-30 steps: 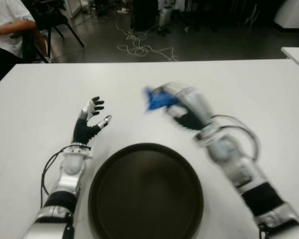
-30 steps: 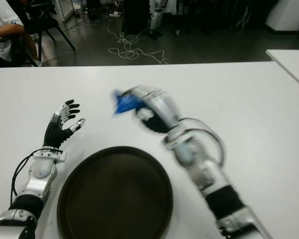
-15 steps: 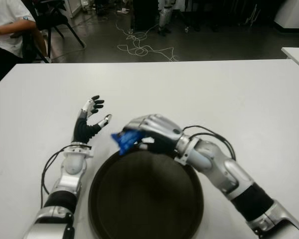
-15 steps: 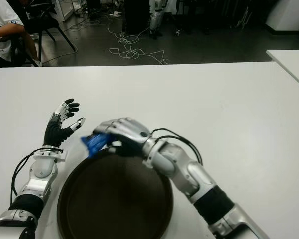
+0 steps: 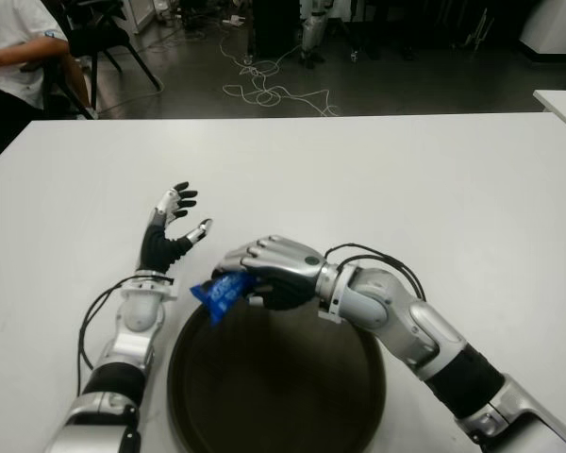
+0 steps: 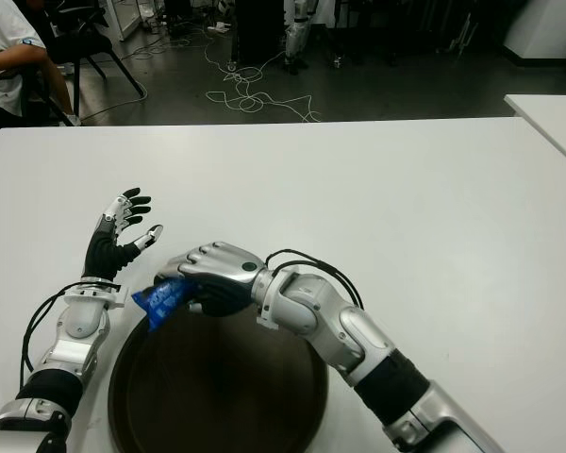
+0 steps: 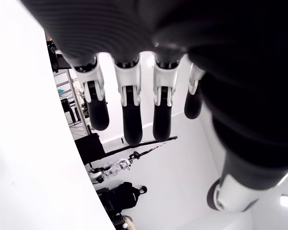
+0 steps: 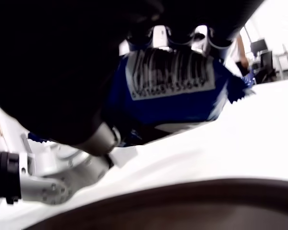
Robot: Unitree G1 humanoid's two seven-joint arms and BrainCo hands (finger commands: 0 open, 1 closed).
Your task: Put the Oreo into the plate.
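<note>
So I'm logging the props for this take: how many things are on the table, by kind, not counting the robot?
Blue snack packet: 1, held in the right hand at the plate's far rim
Dark round plate: 1
Total: 2

Oreo pack (image 5: 217, 295) half buried under right hand (image 5: 264, 274) fingers. Plate (image 5: 275, 427) cut off at bottom edge. Person (image 5: 9, 57) cropped upper left.

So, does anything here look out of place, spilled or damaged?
Nothing stands out. The right hand grips the blue Oreo packet over the far-left rim of the dark plate. The left hand is open beside it. The white table shows no spill.
</note>
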